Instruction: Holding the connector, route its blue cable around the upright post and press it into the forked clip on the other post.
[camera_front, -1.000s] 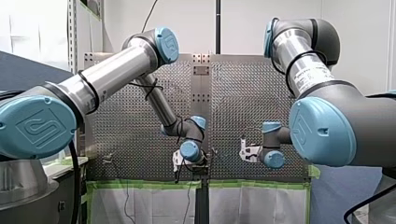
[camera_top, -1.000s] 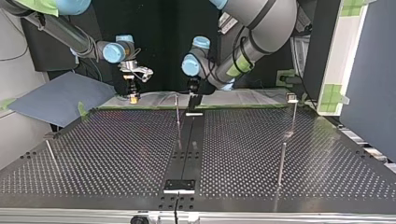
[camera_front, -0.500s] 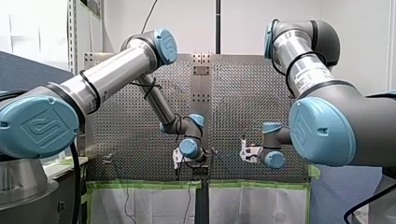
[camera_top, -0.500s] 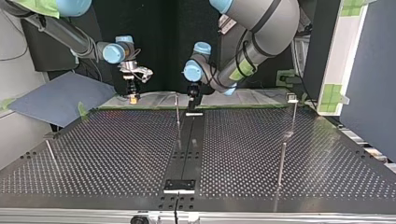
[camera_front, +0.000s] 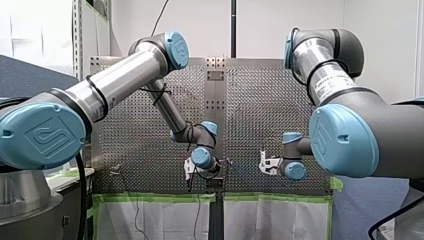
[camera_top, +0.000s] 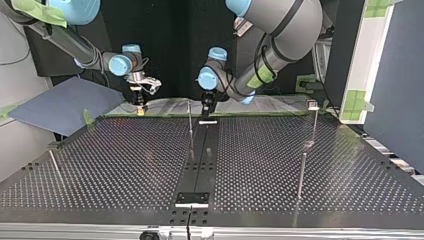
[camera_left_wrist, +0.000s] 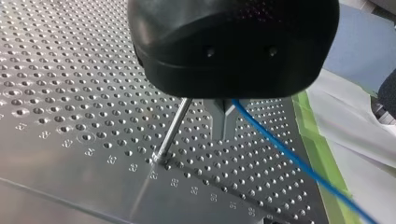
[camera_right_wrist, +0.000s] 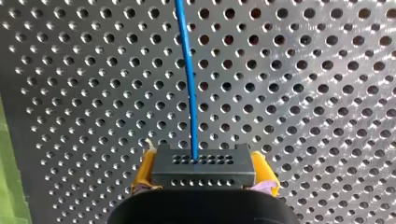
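Connector (camera_right_wrist: 203, 169), dark grey perforated block: clamped in yellow-padded jaws of my right gripper (camera_top: 139, 104), above green-taped edge of perforated metal surface (camera_top: 300, 145). Blue cable (camera_right_wrist: 188, 79) leads ahead. My left gripper (camera_left_wrist: 224, 133): jaw state cannot be told.

The perforated table (camera_top: 125, 165) carries a black strip (camera_top: 202, 160) running from 6 to 12 o'clock in the top view. A thin post (camera_top: 190, 120) stands beside it near 12. Another post (camera_top: 301, 175) stands toward 4, a pale-topped post (camera_top: 313, 125) toward 2, and a leaning pin (camera_top: 55, 167) toward 9. Green tape (camera_top: 150, 115) edges the far side.
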